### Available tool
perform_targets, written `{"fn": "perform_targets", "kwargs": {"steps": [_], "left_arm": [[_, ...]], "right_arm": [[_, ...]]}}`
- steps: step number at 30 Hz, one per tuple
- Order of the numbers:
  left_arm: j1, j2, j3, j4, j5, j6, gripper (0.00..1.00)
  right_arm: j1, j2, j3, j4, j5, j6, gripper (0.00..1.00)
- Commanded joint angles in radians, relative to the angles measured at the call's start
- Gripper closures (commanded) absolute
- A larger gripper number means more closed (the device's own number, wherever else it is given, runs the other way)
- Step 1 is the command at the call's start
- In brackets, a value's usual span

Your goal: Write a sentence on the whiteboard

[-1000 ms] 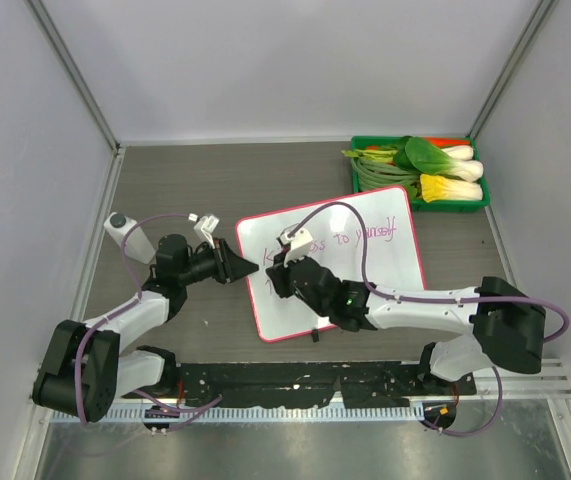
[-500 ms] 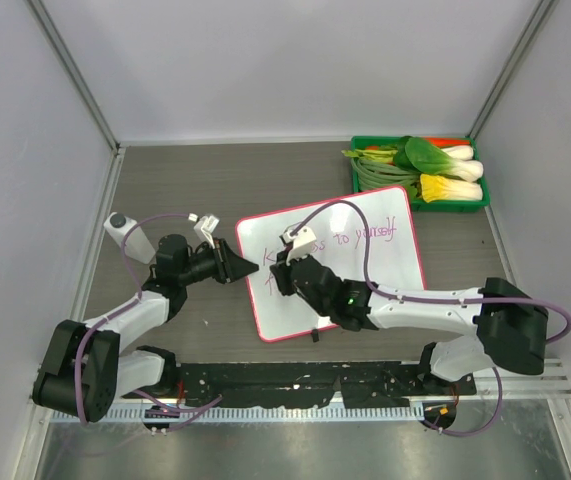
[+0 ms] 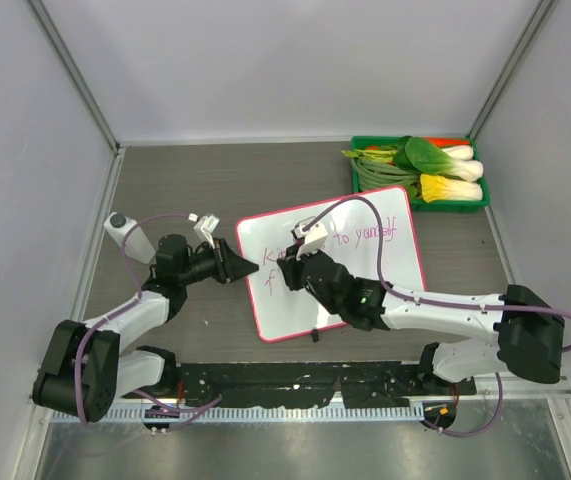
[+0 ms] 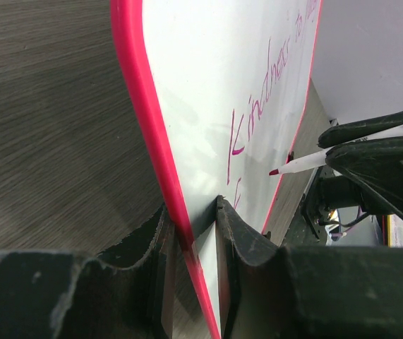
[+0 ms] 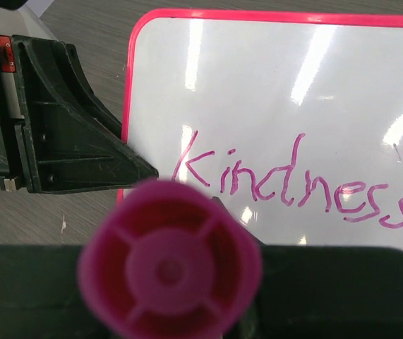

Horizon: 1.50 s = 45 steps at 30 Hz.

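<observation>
A whiteboard (image 3: 400, 262) lies at an angle on the table (image 3: 185, 180), right of centre. The left end effector (image 4: 190, 226) is clamped on the board's pink left edge, with a finger on each face. The right end effector (image 3: 287, 272) is closed around a pink marker (image 4: 307, 162). The marker's tip sits just below the word "Kindness", though whether it touches the board is unclear. The sentence (image 5: 293, 187) reads "Kindness to yourself", and a letter "f" starts a second line. To write well, the left clamp should hold firm while the marker presses lightly. New letters should run level beneath the first line.
</observation>
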Motion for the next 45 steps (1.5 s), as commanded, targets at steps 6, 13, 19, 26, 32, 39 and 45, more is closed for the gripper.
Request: {"fn": "perform_targets", "kwargs": {"steps": [6, 13, 19, 26, 32, 39, 45], "left_arm": [[-0.021, 0.013, 0.006, -0.053, -0.019, 0.074, 1.00], [-0.021, 0.016, 0.007, -0.051, -0.016, 0.074, 1.00], [-0.022, 0.011, 0.007, -0.053, -0.020, 0.074, 1.00], [-0.021, 0.016, 0.009, -0.053, -0.014, 0.076, 1.00], [-0.022, 0.019, 0.009, -0.051, -0.017, 0.073, 1.00], [-0.021, 0.016, 0.007, -0.050, -0.019, 0.073, 1.00], [-0.022, 0.019, 0.007, -0.050, -0.020, 0.073, 1.00]], "right_arm": [[-0.004, 0.032, 0.018, 0.043, 0.017, -0.012, 0.99], [-0.005, 0.062, 0.008, 0.046, 0.009, -0.004, 0.99], [-0.005, 0.062, -0.008, 0.030, 0.008, 0.002, 0.99], [-0.007, 0.037, -0.041, 0.014, -0.011, 0.019, 0.99], [-0.005, 0.020, -0.077, 0.017, -0.031, 0.052, 0.99], [-0.005, 0.003, -0.076, 0.018, -0.031, 0.051, 0.99], [-0.005, -0.052, -0.065, 0.041, -0.048, 0.049, 0.99]]}}
